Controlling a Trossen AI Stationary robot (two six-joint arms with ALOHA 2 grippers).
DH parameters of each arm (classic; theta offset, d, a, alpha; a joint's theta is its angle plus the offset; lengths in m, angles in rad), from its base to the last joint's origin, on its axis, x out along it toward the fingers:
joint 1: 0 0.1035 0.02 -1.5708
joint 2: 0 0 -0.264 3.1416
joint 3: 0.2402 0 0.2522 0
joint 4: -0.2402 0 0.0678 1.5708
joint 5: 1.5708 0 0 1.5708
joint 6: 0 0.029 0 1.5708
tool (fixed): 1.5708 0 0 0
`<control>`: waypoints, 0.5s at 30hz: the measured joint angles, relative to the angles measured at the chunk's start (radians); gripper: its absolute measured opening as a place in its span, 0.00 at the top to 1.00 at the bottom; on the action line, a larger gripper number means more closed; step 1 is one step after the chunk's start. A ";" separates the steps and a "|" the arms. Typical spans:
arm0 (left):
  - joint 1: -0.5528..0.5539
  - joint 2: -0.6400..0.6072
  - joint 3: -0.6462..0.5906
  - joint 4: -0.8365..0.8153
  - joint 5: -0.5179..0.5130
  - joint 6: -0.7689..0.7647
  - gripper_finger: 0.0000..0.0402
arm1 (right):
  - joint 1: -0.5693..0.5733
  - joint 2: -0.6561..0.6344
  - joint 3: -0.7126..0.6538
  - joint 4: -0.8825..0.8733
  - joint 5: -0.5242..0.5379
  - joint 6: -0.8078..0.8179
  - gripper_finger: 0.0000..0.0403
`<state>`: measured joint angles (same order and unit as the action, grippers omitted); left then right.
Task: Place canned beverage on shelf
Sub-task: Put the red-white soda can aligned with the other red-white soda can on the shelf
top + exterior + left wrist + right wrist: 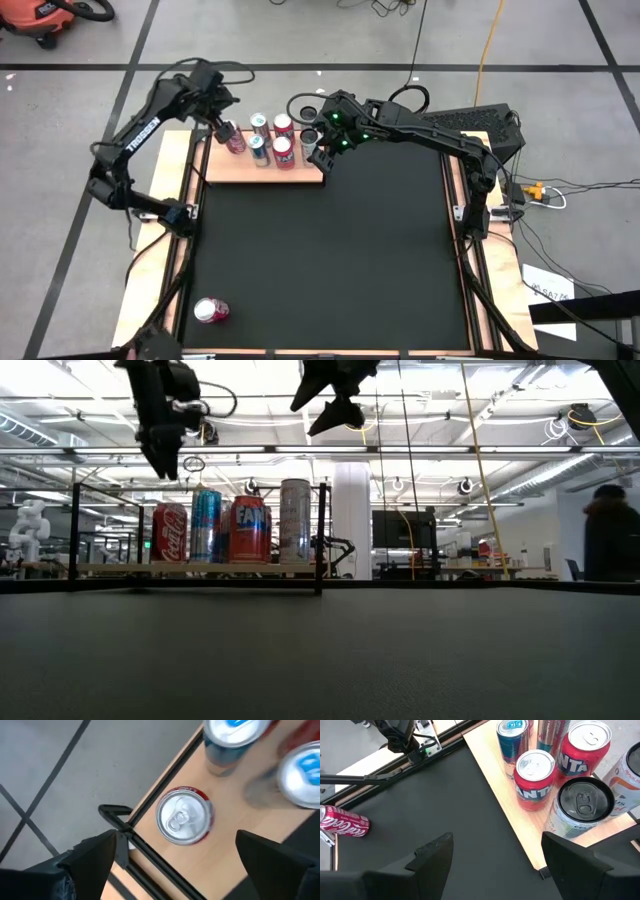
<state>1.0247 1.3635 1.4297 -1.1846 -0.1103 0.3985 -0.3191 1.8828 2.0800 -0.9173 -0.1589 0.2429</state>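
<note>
The wooden shelf lies at the mat's far left, with several cans standing upright on their bases. My left gripper is open and hangs above a red Coca-Cola can at the shelf's left end, with its fingers clear of the can; the low view shows the gap between the gripper and the can. My right gripper is open and empty, high over the shelf's right end near a pale can with a dark top. Another Coca-Cola can lies on its side on the mat's near left.
Blue, red Fanta and tall silver cans crowd the shelf between the two grippers. A thin black rail runs along the shelf's edge. The black mat spreads out in front of the shelf. A person stands in the room behind.
</note>
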 joint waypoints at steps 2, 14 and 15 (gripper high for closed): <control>-0.016 -0.030 0.015 -0.023 0.000 -0.020 0.02 | 0.002 0.000 0.000 0.000 0.001 0.008 0.29; -0.252 -0.280 0.022 -0.040 0.006 -0.293 0.02 | 0.061 -0.057 -0.001 0.031 0.089 0.005 0.29; -0.282 -0.293 0.022 -0.040 0.011 -0.326 0.02 | 0.069 -0.058 -0.001 0.031 0.101 0.007 0.29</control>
<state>0.7428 1.0710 1.4513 -1.2244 -0.0994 0.0721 -0.2504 1.8252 2.0792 -0.8860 -0.0583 0.2500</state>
